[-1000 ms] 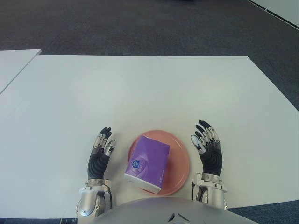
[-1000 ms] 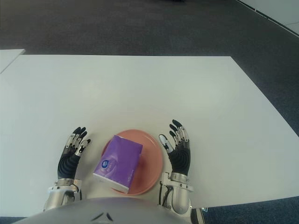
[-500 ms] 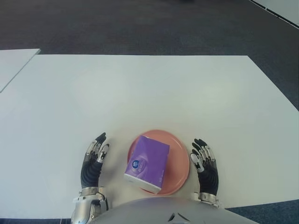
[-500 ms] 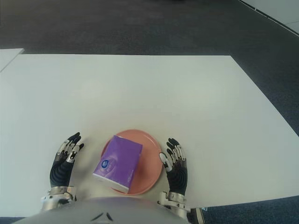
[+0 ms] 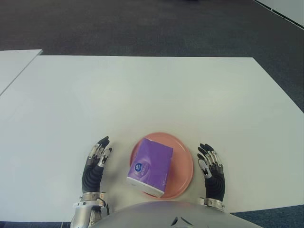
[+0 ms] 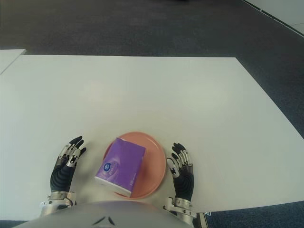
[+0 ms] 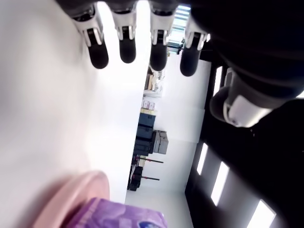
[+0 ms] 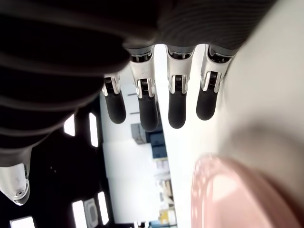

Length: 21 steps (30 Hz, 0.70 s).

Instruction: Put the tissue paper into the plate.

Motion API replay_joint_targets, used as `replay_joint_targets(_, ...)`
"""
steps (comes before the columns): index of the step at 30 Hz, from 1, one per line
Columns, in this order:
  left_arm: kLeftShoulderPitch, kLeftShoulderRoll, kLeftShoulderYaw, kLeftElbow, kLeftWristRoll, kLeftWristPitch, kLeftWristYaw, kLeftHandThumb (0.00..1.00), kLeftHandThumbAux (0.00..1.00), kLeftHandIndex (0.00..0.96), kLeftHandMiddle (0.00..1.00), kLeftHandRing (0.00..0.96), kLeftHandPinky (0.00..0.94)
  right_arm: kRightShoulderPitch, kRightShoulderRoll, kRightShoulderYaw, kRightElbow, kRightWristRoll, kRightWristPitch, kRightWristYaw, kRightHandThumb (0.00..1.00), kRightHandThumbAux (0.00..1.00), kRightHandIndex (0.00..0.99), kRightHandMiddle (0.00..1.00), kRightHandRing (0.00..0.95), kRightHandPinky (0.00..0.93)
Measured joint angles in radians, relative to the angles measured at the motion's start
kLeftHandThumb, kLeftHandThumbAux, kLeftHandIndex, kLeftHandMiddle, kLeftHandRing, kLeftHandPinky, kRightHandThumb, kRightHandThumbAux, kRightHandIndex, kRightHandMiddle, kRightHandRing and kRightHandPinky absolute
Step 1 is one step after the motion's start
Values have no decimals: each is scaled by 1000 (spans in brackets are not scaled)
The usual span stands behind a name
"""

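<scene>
Tissue paper (image 5: 150, 166) lying in plate (image 5: 184, 164), near edge overhanging rim; left hand (image 5: 94, 166) and right hand (image 5: 212, 171) flanking plate, fingers extended, empty, placement apparently complete.

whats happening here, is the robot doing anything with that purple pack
Nothing is being held right now. The purple tissue pack already lies in the pink plate near the table's front edge. The left hand shows left of the plate and the right hand to its right, both with fingers extended and empty. The placing looks done.
</scene>
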Motion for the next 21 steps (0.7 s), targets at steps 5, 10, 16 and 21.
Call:
replay_joint_targets(5,23,0,-18,-31,16,36,5,180,512,149,111,88,104,-1,-10,-30,-1,0,2,21,346,524,173,228,215,224)
replay_joint_targets(10,24,-4,-21,-29,22,37,5,174,520,132,106,87,111,-23,-41,-80,1,5,23,57,329,532,157,212,200,206)
replay_joint_targets(16,20,-6,-18,-23,24,45,7,167,514,116,92,67,70,-75,-134,-178,10,19,63,131,291,537,135,180,170,169)
replay_joint_targets(21,-3,-5,-15,-13,32,50,8,166,514,119,88,56,54,-106,-176,-205,16,16,70,181,281,560,121,168,161,163)
